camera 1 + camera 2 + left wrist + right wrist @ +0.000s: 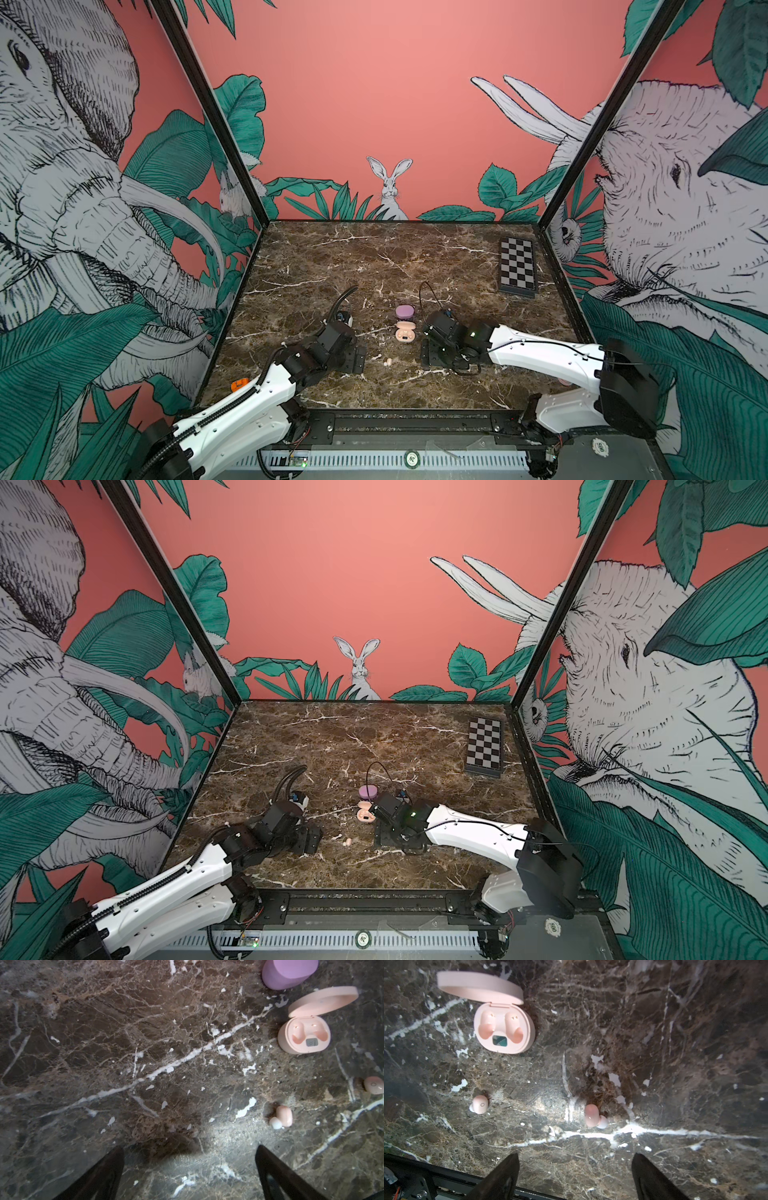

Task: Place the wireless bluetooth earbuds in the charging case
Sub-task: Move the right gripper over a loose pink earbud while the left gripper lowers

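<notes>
Two pale peach earbuds lie loose on the marble table, one (480,1104) nearer the case and one (592,1115) beside a white vein; in the top views only one of them shows, tiny. The peach charging case (504,1030) sits open with its lid (479,986) tipped back and both wells empty; both top views show it (404,332) (360,813). My right gripper (575,1167) hovers open just short of the buds, with nothing between its fingers. My left gripper (190,1159) is open over bare marble, the buds (283,1115) (374,1084) off to its side.
A closed lilac case (404,311) stands right behind the peach one. A checkerboard plate (517,266) lies at the back right. The table's black front rail (446,1176) runs close to the right gripper. Printed walls enclose three sides.
</notes>
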Motion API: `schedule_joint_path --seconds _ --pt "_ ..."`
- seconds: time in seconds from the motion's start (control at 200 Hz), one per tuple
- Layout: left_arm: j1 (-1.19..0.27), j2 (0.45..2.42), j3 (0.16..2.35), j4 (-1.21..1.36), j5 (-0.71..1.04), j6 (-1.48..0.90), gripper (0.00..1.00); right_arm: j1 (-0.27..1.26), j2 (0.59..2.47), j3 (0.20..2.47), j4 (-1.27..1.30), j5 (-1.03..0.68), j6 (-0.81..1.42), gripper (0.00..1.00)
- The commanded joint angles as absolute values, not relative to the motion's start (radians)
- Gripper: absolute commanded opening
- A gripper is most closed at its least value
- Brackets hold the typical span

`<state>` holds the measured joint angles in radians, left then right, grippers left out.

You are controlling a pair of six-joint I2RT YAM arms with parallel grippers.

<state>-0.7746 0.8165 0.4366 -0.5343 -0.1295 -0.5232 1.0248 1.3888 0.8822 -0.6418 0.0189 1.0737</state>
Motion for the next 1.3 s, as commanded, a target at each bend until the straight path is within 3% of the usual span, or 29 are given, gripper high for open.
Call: schedule_joint_path --seconds 0.0,1.295 --pt "-0.781 0.796 0.42 -0.472 -0.099 -0.518 0.99 1.032 1.402 0.913 -0.681 0.05 1.072 0.83" --pt "-0.783 0.776 0.397 -0.434 -0.106 -0.492 0.99 1.019 1.55 0.98 -0.667 0.064 1.008 0.79"
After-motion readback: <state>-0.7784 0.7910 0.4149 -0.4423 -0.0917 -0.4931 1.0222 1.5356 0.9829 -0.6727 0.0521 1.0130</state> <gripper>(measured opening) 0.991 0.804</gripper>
